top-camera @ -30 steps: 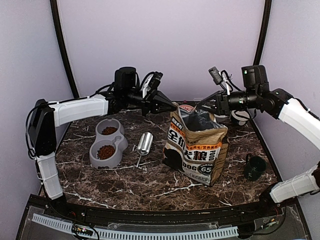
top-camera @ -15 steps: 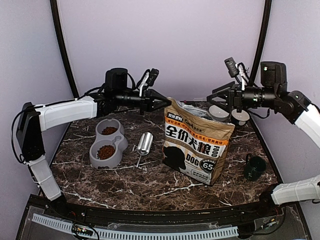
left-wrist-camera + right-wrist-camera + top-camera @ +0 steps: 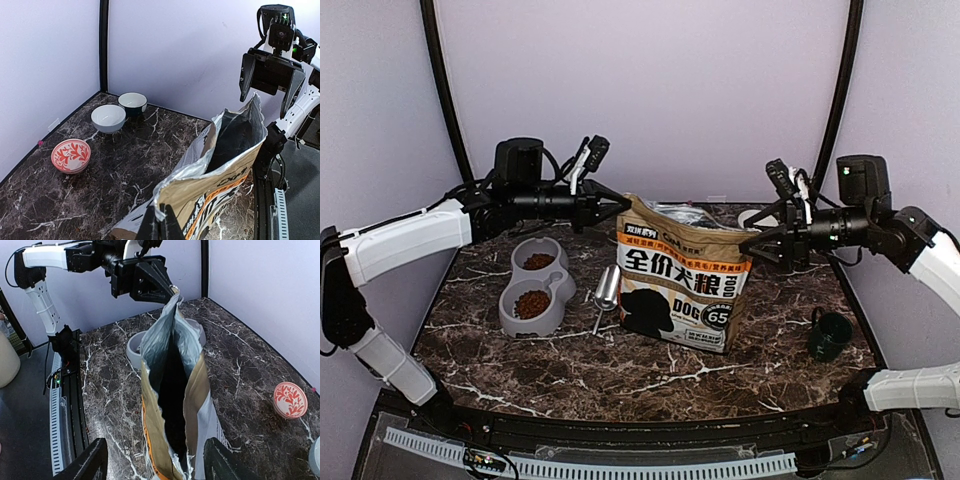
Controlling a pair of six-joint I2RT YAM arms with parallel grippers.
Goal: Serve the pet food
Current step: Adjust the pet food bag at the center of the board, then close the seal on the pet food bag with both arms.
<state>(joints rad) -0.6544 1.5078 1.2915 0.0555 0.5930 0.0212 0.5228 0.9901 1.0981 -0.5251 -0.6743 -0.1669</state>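
Note:
The pet food shows as reddish-brown kibble (image 3: 531, 303) in both wells of the grey double bowl (image 3: 556, 295) at left. The open dog-food bag (image 3: 676, 285) stands mid-table. My left gripper (image 3: 618, 204) is shut on the bag's top left corner; in the left wrist view its fingers (image 3: 159, 226) pinch the foil edge of the bag (image 3: 220, 175). My right gripper (image 3: 752, 248) is open at the bag's top right corner. In the right wrist view, the right gripper (image 3: 157, 466) has its fingers either side of the bag's near edge (image 3: 172, 390). The bag's inside is dark.
A metal scoop (image 3: 609, 287) lies between the bowl and the bag. A dark cup (image 3: 829, 336) stands at the right. A red patterned bowl (image 3: 71, 155), a white bowl (image 3: 108, 118) and a dark blue bowl (image 3: 132, 102) sit at the back right near the wall.
The right gripper let go of the bag's top, drew back and now sits open at the bag's right corner. The left gripper pulled the bag leftward, closer to the scoop.

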